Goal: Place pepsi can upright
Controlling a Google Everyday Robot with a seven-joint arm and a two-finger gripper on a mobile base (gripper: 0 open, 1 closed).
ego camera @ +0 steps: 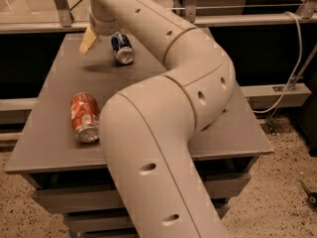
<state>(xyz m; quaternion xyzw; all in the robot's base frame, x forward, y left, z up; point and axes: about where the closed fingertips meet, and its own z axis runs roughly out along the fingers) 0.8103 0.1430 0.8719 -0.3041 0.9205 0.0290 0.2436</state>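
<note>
The pepsi can [122, 47] is dark blue with a silver end. It lies on its side at the back of the grey table [59, 148], its silver end facing the camera. My gripper [89, 40] hangs from the arm just left of the can, low over the table top and apart from the can. Only its pale tip shows below the wrist. The big beige arm [163, 133] sweeps across the middle of the view and hides much of the table's right half.
A red-orange soda can [84, 117] lies on its side near the table's front left. A glass railing [59, 4] runs behind the table. A white cable [292, 78] hangs at the right. The floor is speckled.
</note>
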